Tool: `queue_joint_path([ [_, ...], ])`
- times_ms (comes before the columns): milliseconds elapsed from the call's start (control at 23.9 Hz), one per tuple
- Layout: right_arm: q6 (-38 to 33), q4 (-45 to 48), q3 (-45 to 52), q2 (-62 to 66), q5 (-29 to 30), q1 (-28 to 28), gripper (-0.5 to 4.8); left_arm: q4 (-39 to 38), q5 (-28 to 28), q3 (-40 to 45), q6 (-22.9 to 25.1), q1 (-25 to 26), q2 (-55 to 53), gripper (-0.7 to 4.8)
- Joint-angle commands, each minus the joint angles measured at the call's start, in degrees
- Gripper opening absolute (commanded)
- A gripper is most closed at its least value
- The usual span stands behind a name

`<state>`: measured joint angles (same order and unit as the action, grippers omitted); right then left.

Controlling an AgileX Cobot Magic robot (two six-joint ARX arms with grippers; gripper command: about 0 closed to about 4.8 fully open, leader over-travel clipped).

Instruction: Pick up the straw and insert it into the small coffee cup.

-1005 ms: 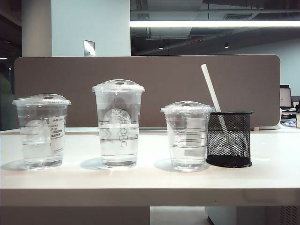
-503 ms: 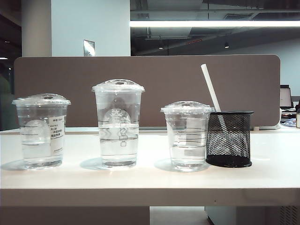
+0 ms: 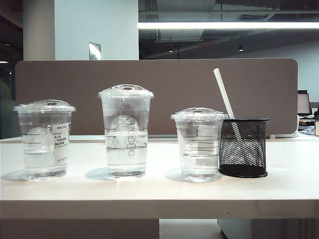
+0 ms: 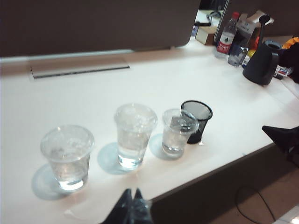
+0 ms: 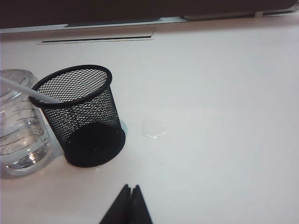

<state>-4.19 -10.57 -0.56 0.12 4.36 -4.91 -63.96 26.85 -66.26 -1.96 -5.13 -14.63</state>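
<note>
The white straw leans to the left in a black mesh holder, its top well above the rim. The small coffee cup, clear with a domed lid and thin black lines, stands touching the holder's left side. Neither gripper shows in the exterior view. My left gripper is shut and empty, high over the table's near edge, looking down on the small coffee cup and the holder. My right gripper is shut and empty, near the holder, the straw and the cup.
A wide clear cup with a white label and the tallest clear cup with a round logo stand left of the small one on the white table. A brown partition runs behind. Bottles and boxes sit far off.
</note>
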Motion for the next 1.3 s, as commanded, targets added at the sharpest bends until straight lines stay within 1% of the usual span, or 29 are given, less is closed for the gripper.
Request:
queue_joint_path([
  [42,-0.9,1.3,-3.6,-0.1,0.1,-0.1,-0.02,1.1,-0.1,0.0,2.6,0.1,0.0,-0.04],
  [126,0.1,2.0,-8.6,-0.1,-3.7,0.0,-0.03,0.9,-0.3,0.0,3.5,0.1,0.0,-0.04],
  [209,6.6,2.7,-16.2,0.3,-11.5,0.0,-0.03,0.8,-0.7,0.0,3.6,0.1,0.0,-0.04],
  [251,14.4,3.9,-22.1,1.6,-15.4,0.0,-0.02,0.8,-1.6,0.0,3.6,0.1,0.0,-0.04],
  [293,24.6,5.5,-29.6,4.5,-18.3,0.0,-0.02,0.9,-2.9,0.2,3.7,0.1,0.0,-0.04],
  [377,39.0,8.5,-44.5,13.8,-22.4,0.0,-0.02,0.8,-3.1,0.8,3.6,0.1,0.0,-0.04],
  [461,42.2,11.4,-54.3,22.0,-23.9,0.0,-0.02,0.9,-3.1,1.4,3.7,0.1,0.0,-0.04],
  [544,42.1,12.3,-64.0,31.4,-22.8,0.0,-0.01,1.0,-3.6,2.2,3.7,0.1,0.0,-0.04],
  [586,42.1,12.2,-70.3,38.9,-19.7,0.0,-0.01,1.1,-3.8,2.8,3.9,0.1,0.0,-0.04],
  [628,42.0,12.3,-73.4,43.5,-16.6,0.0,-0.01,1.1,-3.7,3.2,4.1,0.1,0.0,-0.04],
  [670,40.6,12.8,-77.0,50.6,-10.6,0.1,-0.01,1.0,-3.7,3.7,4.2,0.1,0.0,-0.04],
  [712,39.0,13.4,-78.2,54.8,-7.9,0.6,-0.01,1.0,-3.7,3.9,4.2,0.1,0.0,-0.04],
  [796,30.9,16.4,-78.7,65.1,-2.1,3.5,-0.01,1.1,-3.7,4.1,4.9,0.1,0.0,-0.04],
  [838,24.7,17.1,-78.0,72.0,4.9,5.9,-0.02,1.1,-3.7,4.1,5.2,0.1,0.0,-0.04],
  [963,22.3,20.2,-74.5,79.6,11.7,6.4,-0.02,1.0,-4.0,4.1,5.2,0.1,0.1,-0.04],
  [1005,22.4,22.2,-72.1,81.5,12.3,6.4,-0.02,1.0,-4.1,4.1,5.4,0.1,0.1,-0.04],
  [1089,22.4,28.5,-63.2,84.1,13.2,6.4,-0.01,1.1,-3.7,4.4,6.3,0.1,0.1,-0.04],
  [1131,22.1,33.6,-56.0,84.1,13.9,6.2,-0.01,1.0,-5.4,4.6,6.5,0.1,0.1,-0.04],
  [1173,21.7,36.8,-51.5,83.6,13.6,5.7,0.0,1.0,-7.3,4.6,6.4,0.1,0.1,-0.04],
  [1214,21.7,41.1,-44.3,81.9,13.1,5.0,0.0,0.9,-8.2,4.6,6.4,0.2,0.1,-0.04],
  [1256,21.4,43.0,-40.2,80.4,12.4,4.9,0.0,0.9,-7.7,4.6,6.4,0.2,0.2,-0.04],
  [1298,20.6,44.3,-34.8,77.6,12.4,4.9,0.19,0.9,-7.4,4.6,6.1,0.2,0.2,-0.04],
])
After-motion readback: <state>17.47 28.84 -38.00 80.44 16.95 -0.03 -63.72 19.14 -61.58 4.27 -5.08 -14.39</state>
